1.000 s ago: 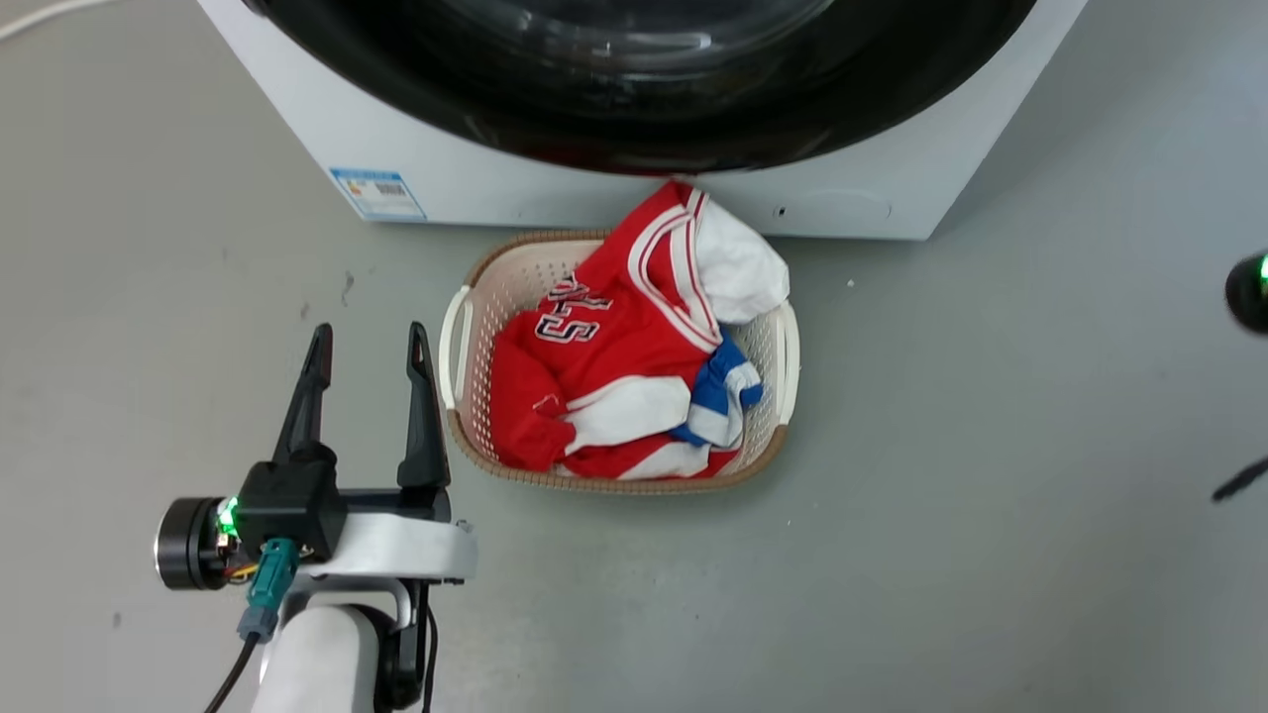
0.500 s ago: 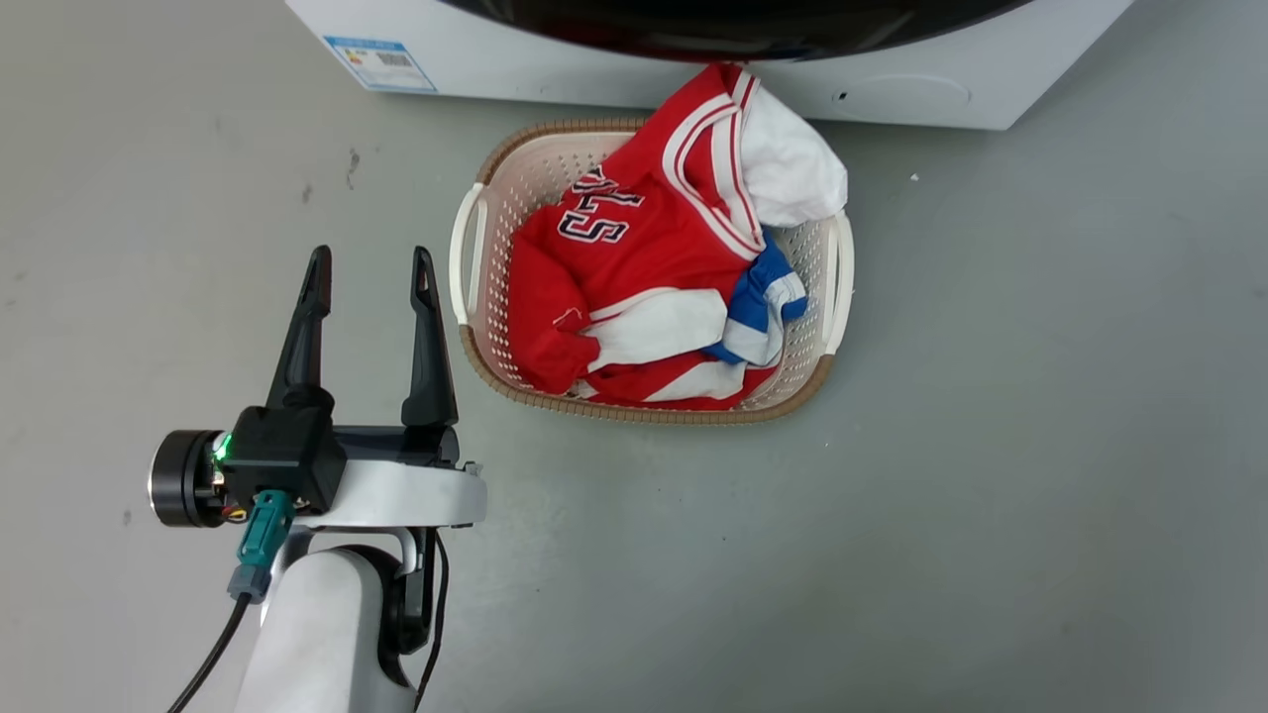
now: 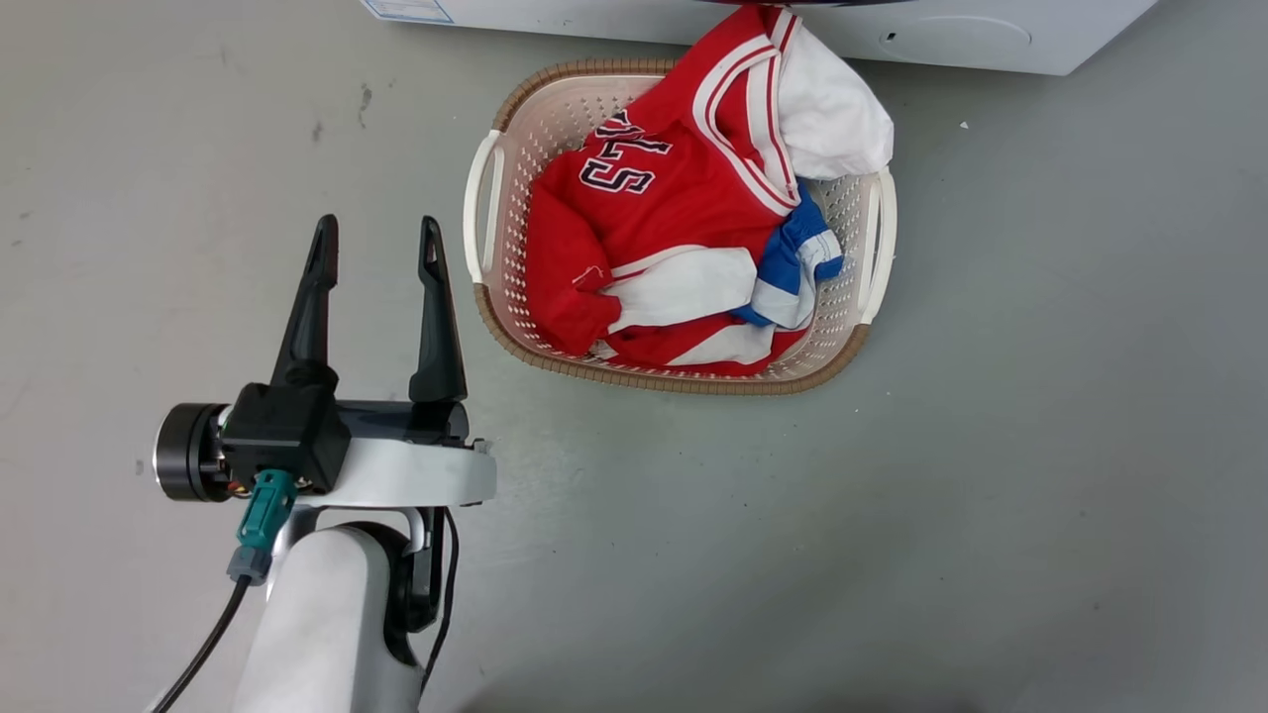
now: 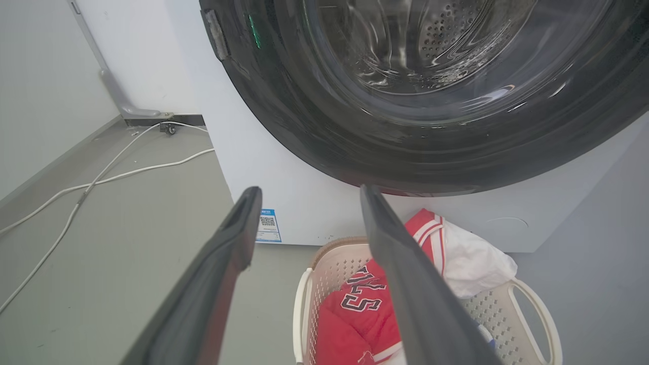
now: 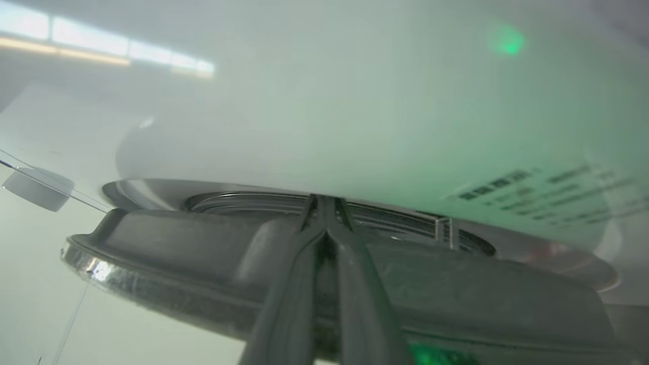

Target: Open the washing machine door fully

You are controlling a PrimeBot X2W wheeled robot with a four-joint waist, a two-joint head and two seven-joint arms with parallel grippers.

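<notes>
Right hand (image 5: 324, 200) is clenched, tips at the seam between door (image 5: 177, 243) and machine (image 4: 263, 167), above the basket (image 3: 684, 381); I judge they may slip off the glossy rim. Left hand (image 3: 376, 228) hangs released over the floor. Against earlier, the head camera has tipped down; the basket itself has not moved.

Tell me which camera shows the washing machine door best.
Left wrist view: the washing machine door spans it, black ring and glass window plain. Right wrist view gives a blurred edge-on close-up; head view, at most a sliver.
</notes>
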